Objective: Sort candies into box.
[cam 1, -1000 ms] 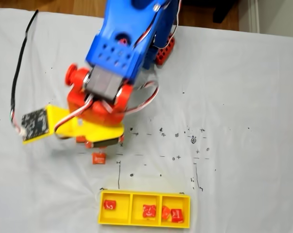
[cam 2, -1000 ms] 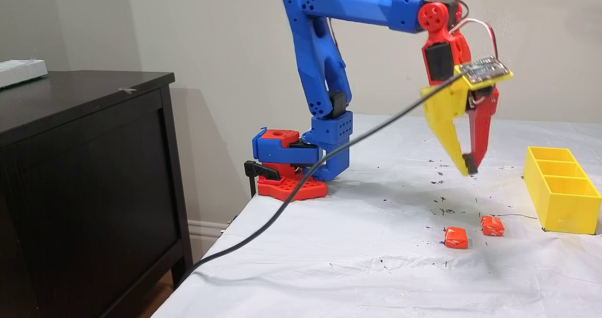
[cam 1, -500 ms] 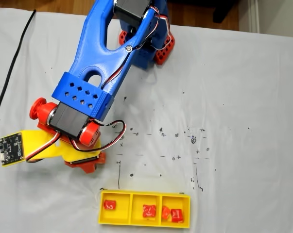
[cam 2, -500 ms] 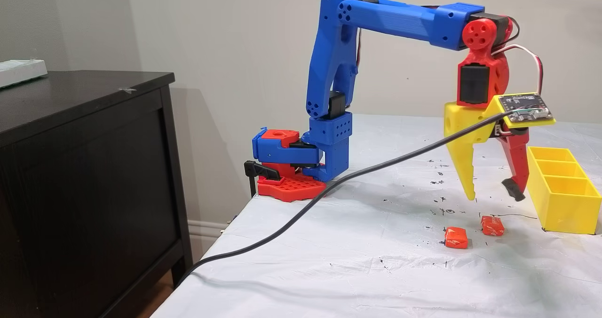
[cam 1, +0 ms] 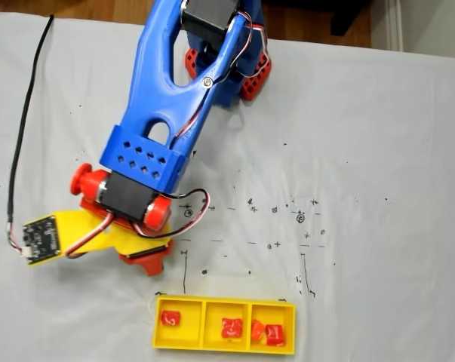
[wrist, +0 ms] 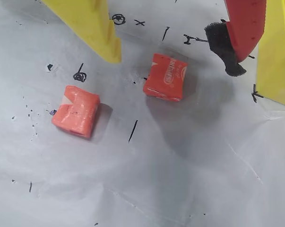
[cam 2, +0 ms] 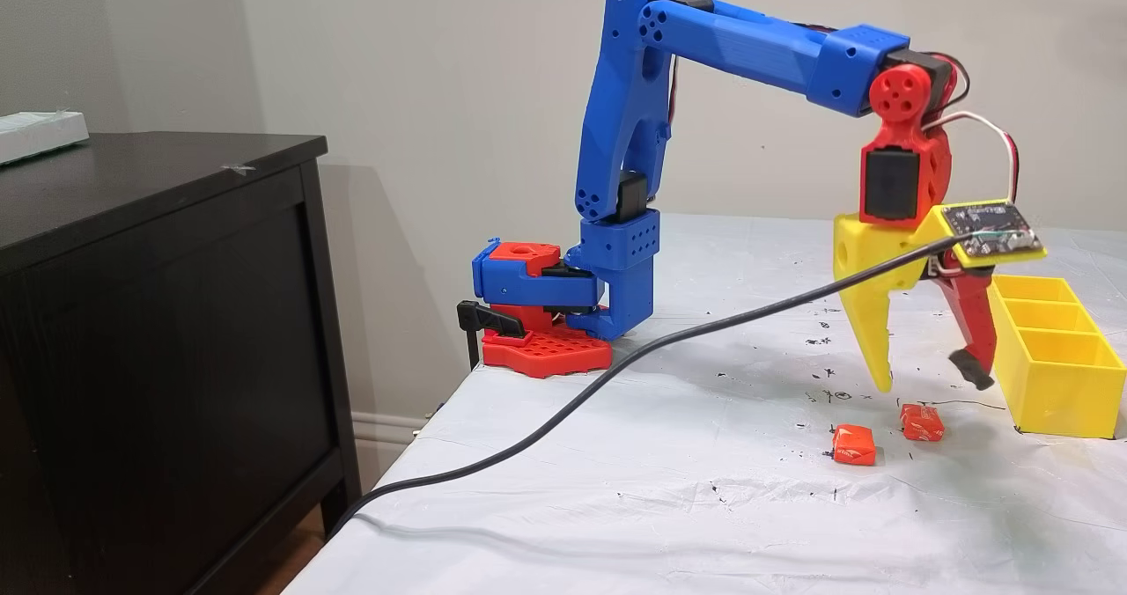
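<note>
Four candies (cam 1: 232, 329) already in the box (cam 1: 224, 308) — two loose candies (wrist: 165, 77) left on the table at its 9 o'clock. Gripper (cam 2: 926, 382) spread wide, empty — above the nearer one.

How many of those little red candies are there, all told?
6. Four sit in the yellow tray: one in the overhead picture's left compartment, one in the middle, two in the right. Two lie loose on the table, one between the open gripper's fingers, one beside it.
</note>
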